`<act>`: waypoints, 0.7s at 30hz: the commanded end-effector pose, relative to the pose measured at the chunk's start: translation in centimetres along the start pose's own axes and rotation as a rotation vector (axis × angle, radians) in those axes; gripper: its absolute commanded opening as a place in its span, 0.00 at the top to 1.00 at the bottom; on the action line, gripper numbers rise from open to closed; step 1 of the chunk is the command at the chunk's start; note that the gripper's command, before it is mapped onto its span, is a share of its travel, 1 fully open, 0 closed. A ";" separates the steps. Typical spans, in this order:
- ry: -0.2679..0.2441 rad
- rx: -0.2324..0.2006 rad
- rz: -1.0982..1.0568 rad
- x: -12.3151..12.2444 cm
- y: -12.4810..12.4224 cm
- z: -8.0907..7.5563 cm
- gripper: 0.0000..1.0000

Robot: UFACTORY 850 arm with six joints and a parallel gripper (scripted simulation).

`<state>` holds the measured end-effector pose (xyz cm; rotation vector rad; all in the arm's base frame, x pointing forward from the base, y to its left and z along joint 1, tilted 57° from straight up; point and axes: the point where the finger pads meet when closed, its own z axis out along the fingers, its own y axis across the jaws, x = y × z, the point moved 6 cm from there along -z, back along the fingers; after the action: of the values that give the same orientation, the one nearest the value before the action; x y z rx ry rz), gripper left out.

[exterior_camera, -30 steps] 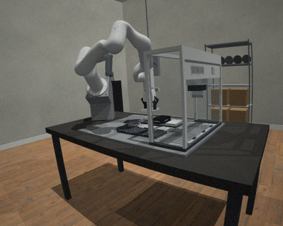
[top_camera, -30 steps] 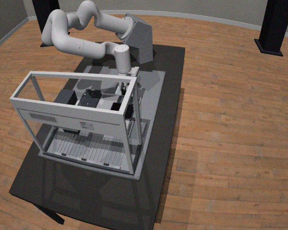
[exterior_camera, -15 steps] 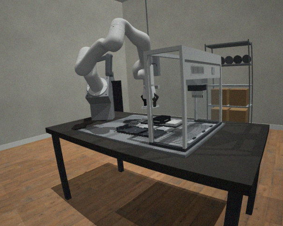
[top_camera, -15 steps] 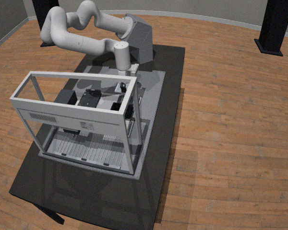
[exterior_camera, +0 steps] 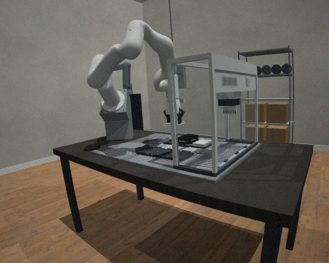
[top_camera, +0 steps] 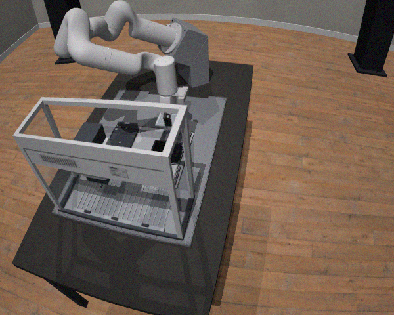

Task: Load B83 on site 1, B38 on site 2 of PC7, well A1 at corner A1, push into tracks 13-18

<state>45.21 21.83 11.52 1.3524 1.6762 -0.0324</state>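
Observation:
My gripper [exterior_camera: 174, 115] hangs high above the apron, by the instrument frame's near post, shut on a thin pale plate, B38 [exterior_camera: 173, 123], which it holds level in the air. From above, the gripper [top_camera: 167, 118] and the plate [top_camera: 160, 118] show through the frame's open top. The dark carrier PC7 [exterior_camera: 156, 151] lies flat on the apron in front of the rails [exterior_camera: 215, 154]; it also shows from above [top_camera: 122, 135]. The dark deep-well block B83 [exterior_camera: 187, 138] and the white plate B33 [exterior_camera: 202, 142] sit in their nests beside the apron.
The white instrument frame [top_camera: 98, 135] stands over the rails, its posts close to my gripper. A pipetting head [exterior_camera: 228, 103] hangs under its top. Unlit lamps [top_camera: 114, 218] sit behind the tracks. A shelf with boxes [exterior_camera: 268, 113] stands beyond the table.

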 end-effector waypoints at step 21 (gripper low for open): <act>0.001 -0.001 -0.005 -9.9 4.4 0.0 1.00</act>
<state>47.50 17.12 18.72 1.3473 1.6787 -0.0357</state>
